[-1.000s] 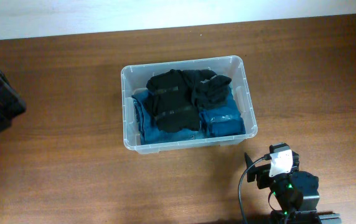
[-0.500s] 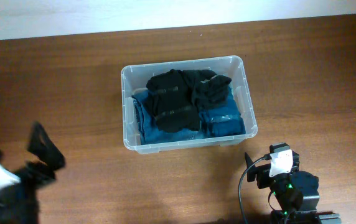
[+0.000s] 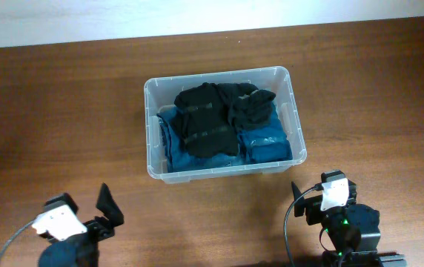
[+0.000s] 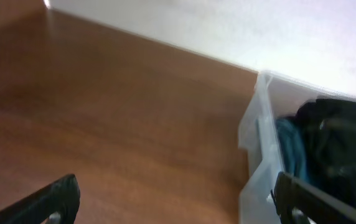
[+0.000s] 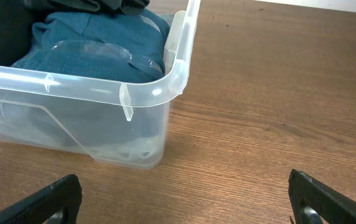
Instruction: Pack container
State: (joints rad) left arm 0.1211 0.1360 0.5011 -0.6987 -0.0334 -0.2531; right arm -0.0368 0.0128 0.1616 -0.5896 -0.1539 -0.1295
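Overhead: the container [image 3: 219, 172] sits at the centre of the frame, slightly above the middle, on a brown wooden table [image 3: 64, 111], long sides running left to right. Inside it, black garments [image 3: 208, 115] lie on top of blue garments [image 3: 267, 141]; the load reaches near the rim. The left gripper [image 3: 82, 205] is in the lower left of the frame, well apart from the container, touching nothing. The right gripper [image 3: 323, 191] is in the lower right, near the container's lower right corner but clear of it. Left wrist view, blurred: the left gripper [image 4: 181, 205] has its fingers [image 4: 60, 196] spread wide at the bottom corners, nothing between them; the container [image 4: 256, 155] stands at the right side of the frame, beyond and right of the gap. Right wrist view: the right gripper [image 5: 187, 205] has its fingers [image 5: 63, 196] spread wide and holds nothing; the container [image 5: 178, 68] fills the upper left, its rounded corner ahead of the gap, bare table between wall and fingertips. Blue fabric [image 5: 91, 37] shows through the clear wall.
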